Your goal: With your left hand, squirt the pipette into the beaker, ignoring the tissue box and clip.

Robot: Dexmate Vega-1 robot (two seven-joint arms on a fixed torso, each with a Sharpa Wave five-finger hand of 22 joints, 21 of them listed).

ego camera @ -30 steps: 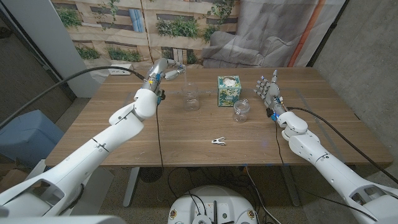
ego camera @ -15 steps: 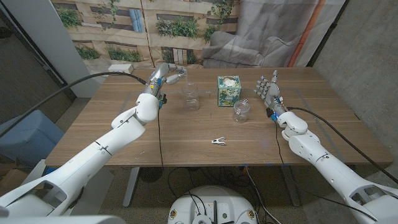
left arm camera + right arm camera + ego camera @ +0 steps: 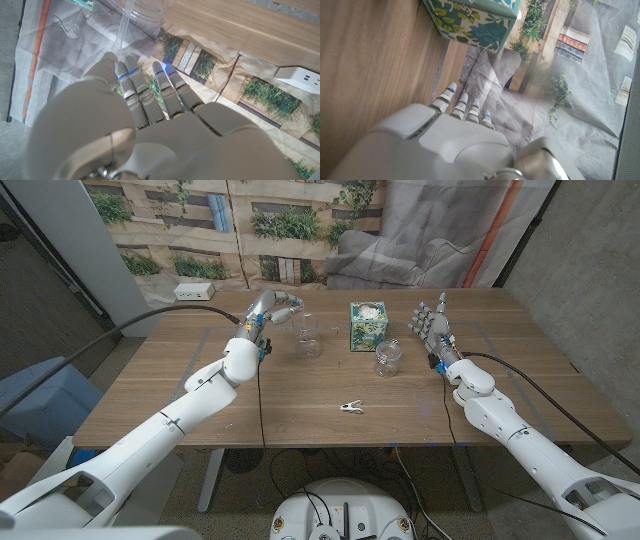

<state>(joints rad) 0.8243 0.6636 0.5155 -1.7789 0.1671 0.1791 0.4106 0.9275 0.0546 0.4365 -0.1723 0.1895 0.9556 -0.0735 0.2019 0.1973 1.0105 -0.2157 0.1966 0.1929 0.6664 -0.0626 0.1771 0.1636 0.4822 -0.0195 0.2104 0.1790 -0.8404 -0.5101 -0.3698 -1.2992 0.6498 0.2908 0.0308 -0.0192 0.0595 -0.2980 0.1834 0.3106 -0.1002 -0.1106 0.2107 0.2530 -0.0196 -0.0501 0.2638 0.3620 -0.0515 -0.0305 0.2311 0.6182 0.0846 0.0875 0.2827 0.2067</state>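
Head view: The white left hand (image 3: pixel 272 308) is raised over the far-left part of the wooden tabletop (image 3: pixel 300 395), fingers closed on the clear thin plastic pipette (image 3: pixel 291 308), whose far end points toward the clear glass beaker (image 3: pixel 308 337) standing just beside it, near the far edge at mid-width. The teal floral cardboard tissue box (image 3: pixel 367 326) sits beyond the beaker toward the right edge; a small clear lidded jar (image 3: pixel 388 358) stands nearer the front, and the small white clip (image 3: pixel 350 407) lies toward the front edge. The white right hand (image 3: pixel 431 326) stands upright, fingers apart and empty, near the right side.

Left wrist view: The left hand (image 3: pixel 145 120) holds the pipette (image 3: pixel 124 25) between its fingertips (image 3: pixel 123 67); the stem reaches to the beaker's rim (image 3: pixel 145 9). The pipette looks light, soft-walled and slippery, best pinched at the bulb so a gentle squeeze expels liquid; the beaker looks fragile and easily tipped.

Right wrist view: The right hand (image 3: pixel 460 135) holds nothing, with the tissue box (image 3: pixel 475 22) ahead of it.
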